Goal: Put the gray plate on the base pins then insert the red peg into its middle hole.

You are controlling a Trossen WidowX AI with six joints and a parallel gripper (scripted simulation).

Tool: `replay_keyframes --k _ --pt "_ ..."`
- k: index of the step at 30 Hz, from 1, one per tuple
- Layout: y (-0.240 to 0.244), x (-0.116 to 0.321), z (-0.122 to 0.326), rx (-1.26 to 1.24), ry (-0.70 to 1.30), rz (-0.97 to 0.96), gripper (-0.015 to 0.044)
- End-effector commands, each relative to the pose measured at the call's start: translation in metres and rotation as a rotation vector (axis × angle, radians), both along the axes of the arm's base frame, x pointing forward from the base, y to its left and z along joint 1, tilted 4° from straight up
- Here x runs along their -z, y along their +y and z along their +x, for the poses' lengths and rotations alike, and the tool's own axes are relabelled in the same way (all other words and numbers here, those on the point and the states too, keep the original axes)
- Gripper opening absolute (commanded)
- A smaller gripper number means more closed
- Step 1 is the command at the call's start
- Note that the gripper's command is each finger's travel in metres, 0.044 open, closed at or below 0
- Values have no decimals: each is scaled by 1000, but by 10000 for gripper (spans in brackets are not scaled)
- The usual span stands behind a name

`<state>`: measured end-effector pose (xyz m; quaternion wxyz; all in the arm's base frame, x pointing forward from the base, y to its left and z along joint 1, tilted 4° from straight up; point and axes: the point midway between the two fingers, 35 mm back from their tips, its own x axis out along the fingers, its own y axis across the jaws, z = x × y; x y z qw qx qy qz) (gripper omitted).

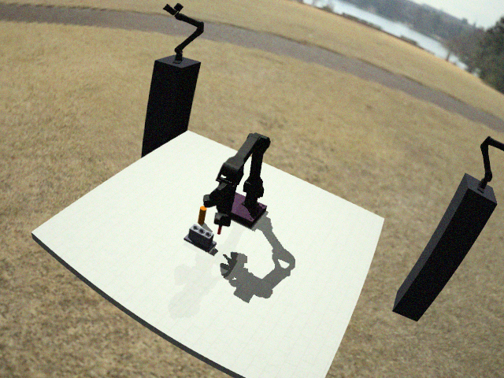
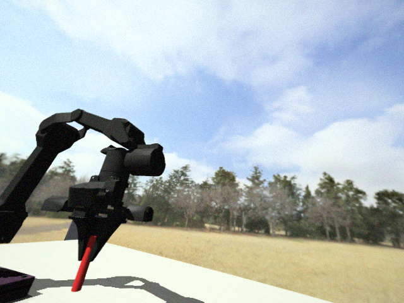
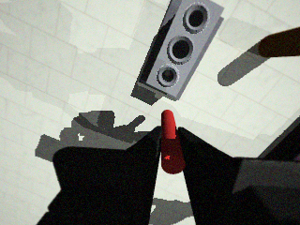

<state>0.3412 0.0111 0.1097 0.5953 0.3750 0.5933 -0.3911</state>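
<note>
My gripper point(image 1: 220, 226) point(image 2: 86, 257) point(image 3: 169, 131) is shut on the red peg point(image 1: 219, 230) point(image 2: 82, 272) point(image 3: 169, 123). The peg sticks out below the fingertips, in the air, slanted in the exterior view. The gray plate point(image 1: 201, 237) point(image 3: 186, 70), a thick block with three holes in a row, sits flat on the dark base point(image 1: 187, 239); the base pins are hidden. In the wrist view the plate is ahead of the peg's tip, its smallest hole nearest. The peg is beside the plate, clear of all its holes.
An orange peg point(image 1: 201, 215) point(image 3: 286, 43) stands upright just behind the plate, at the right edge of the wrist view. The arm's purple mount point(image 1: 240, 207) point(image 2: 14, 281) is behind the gripper. Two black pillars point(image 1: 171, 101) point(image 1: 443, 248) stand beyond the white table point(image 1: 134, 252).
</note>
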Motion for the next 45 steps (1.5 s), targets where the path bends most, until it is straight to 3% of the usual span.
replay_keyframes --k 1,20,45 --pt "-12 -1 5 -5 2 -7 0" --pt "-67 -3 22 -14 17 -19 0" --pt "-67 -3 22 -9 14 -15 0"
